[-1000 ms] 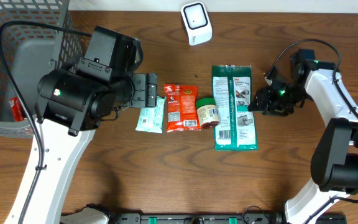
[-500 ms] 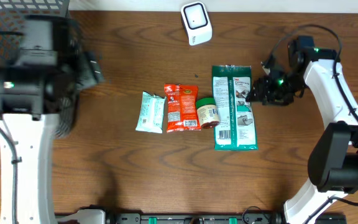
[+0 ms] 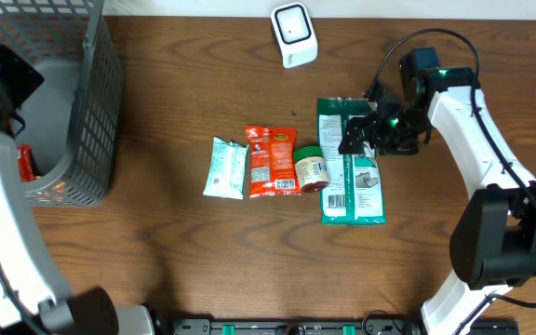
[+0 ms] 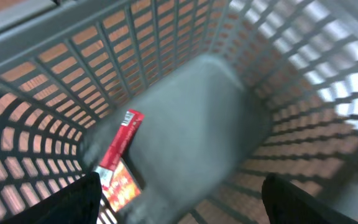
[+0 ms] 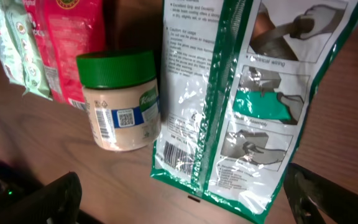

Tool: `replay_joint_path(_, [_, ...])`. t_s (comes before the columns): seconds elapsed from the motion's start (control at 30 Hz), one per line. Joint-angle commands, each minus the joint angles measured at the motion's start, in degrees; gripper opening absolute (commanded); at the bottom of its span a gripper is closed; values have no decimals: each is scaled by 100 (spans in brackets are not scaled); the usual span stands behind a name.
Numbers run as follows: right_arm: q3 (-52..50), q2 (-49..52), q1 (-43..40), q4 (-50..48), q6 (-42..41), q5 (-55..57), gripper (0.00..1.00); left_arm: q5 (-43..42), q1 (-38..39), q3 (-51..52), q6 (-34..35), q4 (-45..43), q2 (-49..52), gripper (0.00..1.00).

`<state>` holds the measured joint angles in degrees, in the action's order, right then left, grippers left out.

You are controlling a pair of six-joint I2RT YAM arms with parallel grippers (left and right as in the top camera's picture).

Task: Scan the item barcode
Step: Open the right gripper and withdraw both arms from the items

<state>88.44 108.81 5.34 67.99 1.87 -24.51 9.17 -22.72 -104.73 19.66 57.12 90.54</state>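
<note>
Left hand (image 4: pixel 182 194) gone to the basket (image 3: pixel 100 102), right hand (image 3: pixel 355 140) (jaws wider) now over green pouch (image 3: pixel 352 197)

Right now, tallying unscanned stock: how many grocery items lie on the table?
4, in a row: pale packet, red packet, green-lidded jar, large green bag. Anything beneath the bag would be hidden.

I see a dark brown wood-grain table (image 3: pixel 203 261). My landmark is the small jar (image 3: pixel 310 168), which has a cream body, a bright green lid and a white label with a black barcode. Just right of the jar is a green and white pouch (image 3: pixel 352 177) with black print. Just left of the jar is a red packet (image 3: pixel 272 161) with orange marks, then a pale mint wrapper (image 3: pixel 224 168). Far left of the jar, a grey lattice basket (image 3: pixel 100 102) shows a red and white pack (image 4: pixel 120 162). Beyond the jar is a white scanner (image 3: pixel 294 34) with a dark window.
</note>
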Motion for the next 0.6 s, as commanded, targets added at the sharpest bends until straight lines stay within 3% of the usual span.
replay_joint_path(0.0, [76,15,-101,-94,-343,374,99,35,-164,-59,-623,-50,584,82])
replay_joint_path(0.1, [76,15,-361,-155,-662,776,99,35,-317,-59,-1097,-122,1032,83])
replay_joint_path(0.27, [70,15,-745,-114,-656,839,99,31,-667,-59,-1224,-190,1639,96])
replay_joint_path(0.57, [70,15,-890,-138,-654,949,99,42,-949,-55,-1305,46,2590,94])
